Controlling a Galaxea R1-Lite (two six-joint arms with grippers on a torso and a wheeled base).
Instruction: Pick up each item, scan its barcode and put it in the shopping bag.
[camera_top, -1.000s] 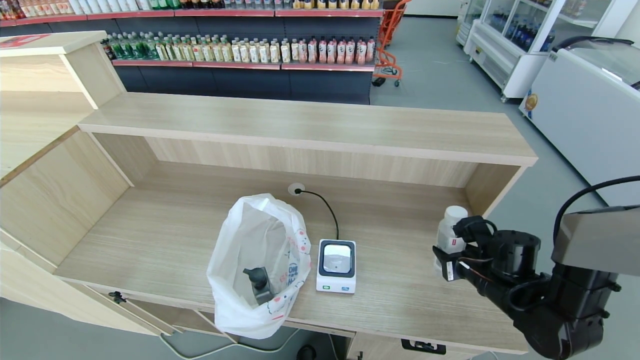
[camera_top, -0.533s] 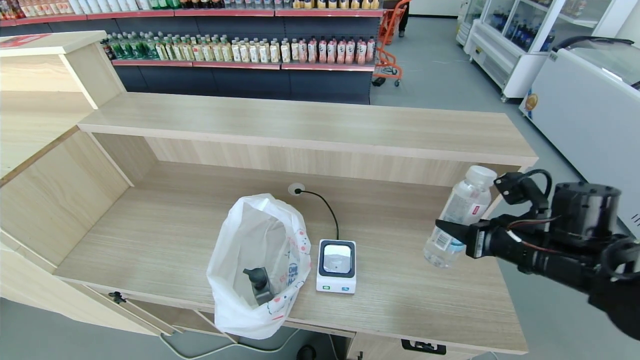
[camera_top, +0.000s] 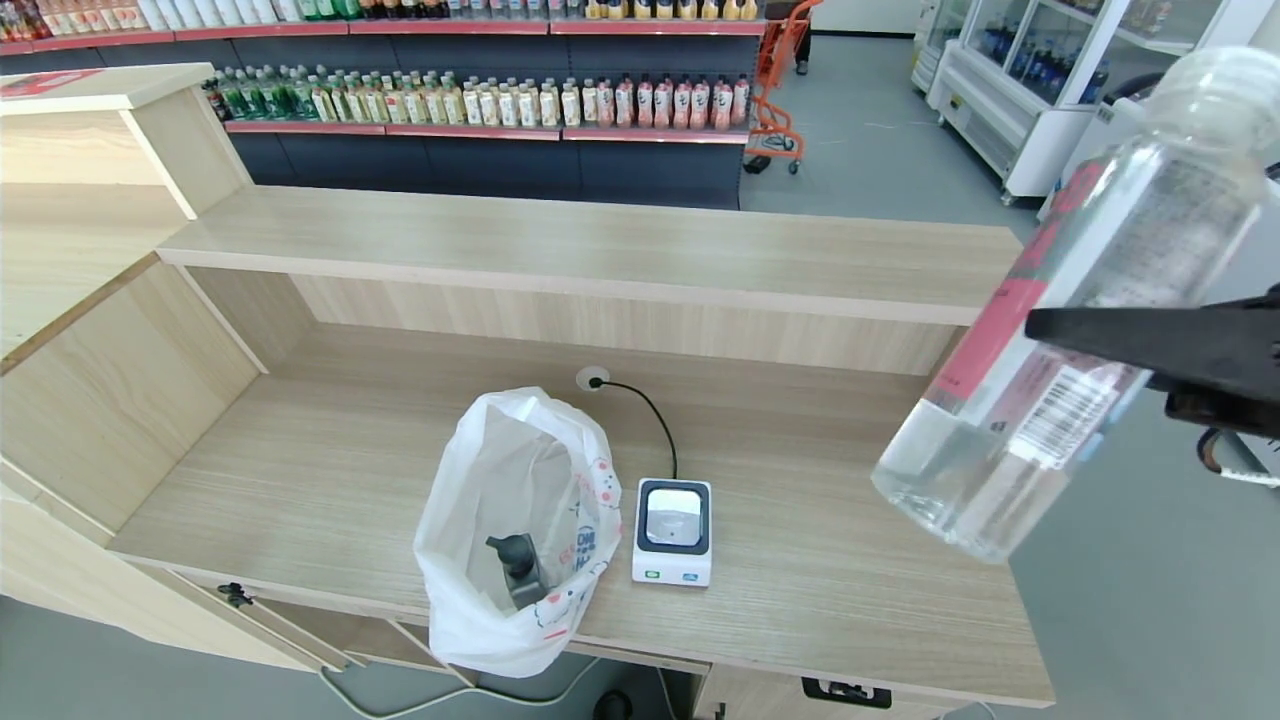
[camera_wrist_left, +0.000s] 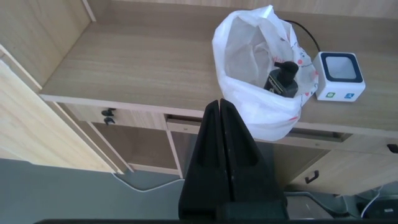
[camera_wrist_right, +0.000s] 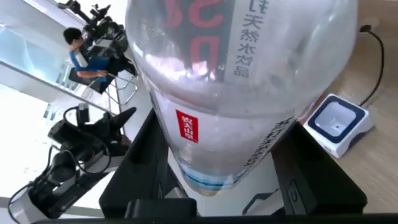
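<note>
- Clear water bottle (camera_top: 1010, 440) is now hanging in the air over the right end of the counter (camera_top: 330, 460), tilted, cap up and away, very close to the head camera.
- Right gripper (camera_top: 1100, 340) is pinching the bottle across its label band, one finger on each side.
- Change: a second ago the bottle was standing on the counter's right end with the gripper around it. Half a second ago it was just lifted, and now it is far higher.
- So the pick looks done and the scan is coming next.
- Barcode (camera_top: 1065, 415) is facing the head camera, not the scanner (camera_top: 673, 530), so I'd guess the bottle needs turning and lowering toward the scanner window.
- Scanner is sitting just beside the white shopping bag (camera_top: 470, 480), on the bag's right.
- The bag is standing open at the counter's front edge, with a dark pump bottle (camera_top: 518, 570) already inside.
- Left gripper (camera_wrist_left: 220, 109) is hanging in front of the counter, fingers pressed together, holding nothing.
</note>
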